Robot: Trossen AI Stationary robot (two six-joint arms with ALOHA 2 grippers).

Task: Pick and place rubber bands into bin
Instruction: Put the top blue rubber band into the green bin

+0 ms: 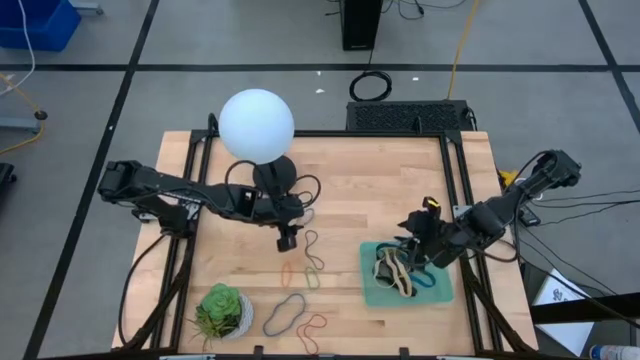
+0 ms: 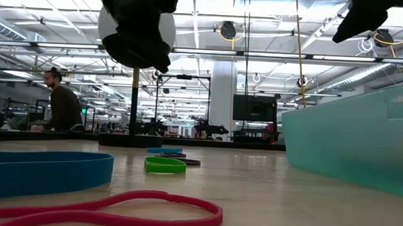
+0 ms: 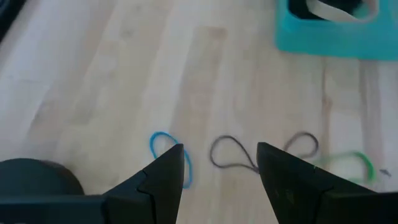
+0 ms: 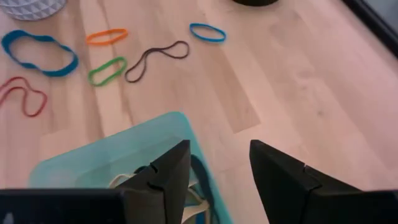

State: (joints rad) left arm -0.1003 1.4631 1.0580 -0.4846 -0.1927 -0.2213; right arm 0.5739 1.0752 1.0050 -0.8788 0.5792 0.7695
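Note:
Several rubber bands lie flat on the wooden table: a dark one (image 1: 313, 246), an orange one (image 1: 287, 270), a green one (image 1: 312, 279), a large blue one (image 1: 285, 312) and a red one (image 1: 315, 325). The mint-green bin (image 1: 437, 290) sits at the right with several bands (image 1: 392, 270) in it. My left gripper (image 1: 288, 238) hangs open and empty above the dark band (image 3: 233, 152), beside a small blue band (image 3: 163, 146). My right gripper (image 1: 415, 238) is open and empty above the bin's far left corner (image 4: 168, 124).
A white globe lamp (image 1: 256, 122) on a black base (image 1: 272, 178) stands at the far left behind my left gripper. A potted succulent (image 1: 222, 310) sits at the near left. A person (image 2: 60, 107) is in the room beyond the table.

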